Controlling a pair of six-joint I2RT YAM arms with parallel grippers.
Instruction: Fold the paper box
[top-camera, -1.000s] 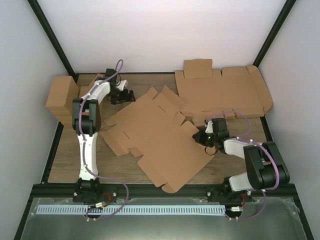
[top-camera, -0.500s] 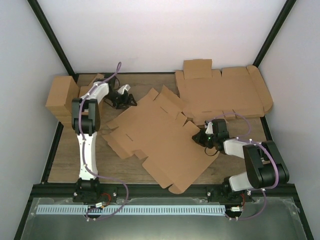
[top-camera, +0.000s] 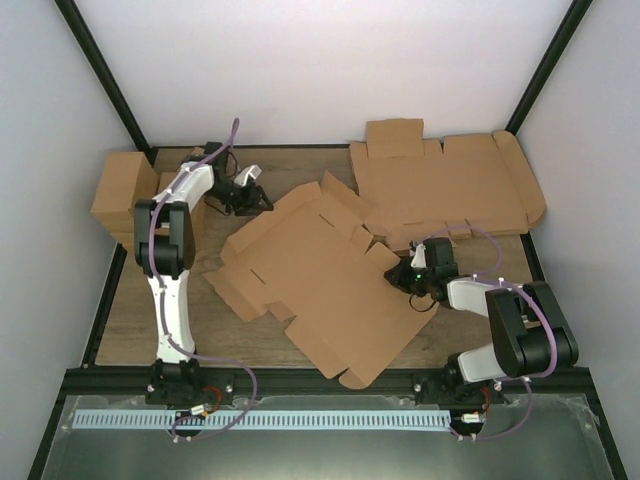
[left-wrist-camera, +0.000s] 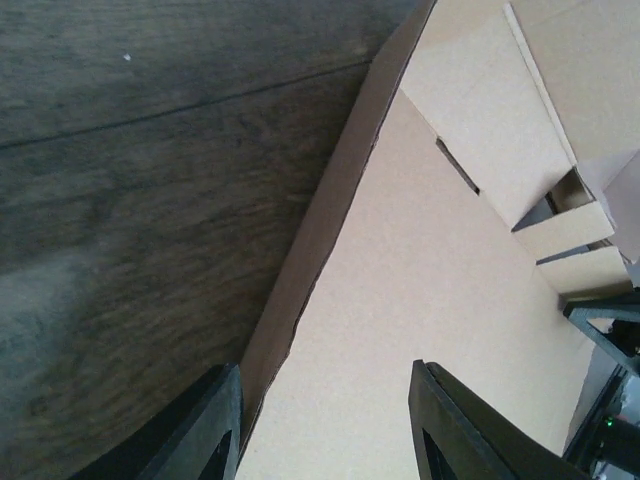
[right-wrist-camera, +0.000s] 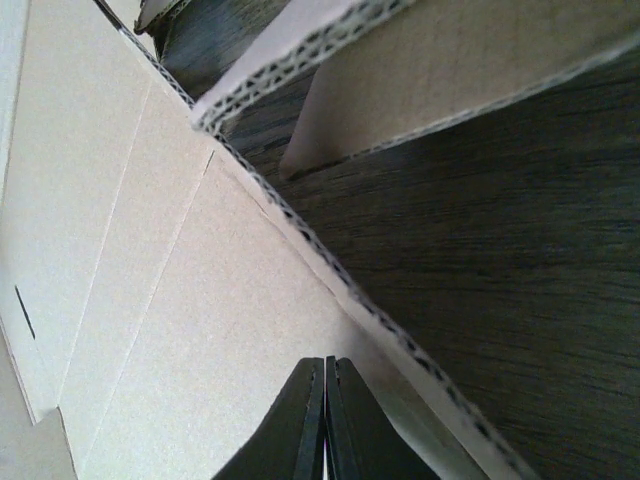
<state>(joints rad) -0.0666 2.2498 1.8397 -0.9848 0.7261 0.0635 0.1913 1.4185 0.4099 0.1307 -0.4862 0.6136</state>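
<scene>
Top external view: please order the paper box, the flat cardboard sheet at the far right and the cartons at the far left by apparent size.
1. paper box
2. flat cardboard sheet, close; farther from the camera, so unsure
3. cartons, clearly smallest

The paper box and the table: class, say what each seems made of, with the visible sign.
The paper box: corrugated cardboard, matte brown; fluting shows along its cut edge in the right wrist view. The table: wood or wood-look laminate, which is unclear; grain lines and a plank seam show.
</scene>
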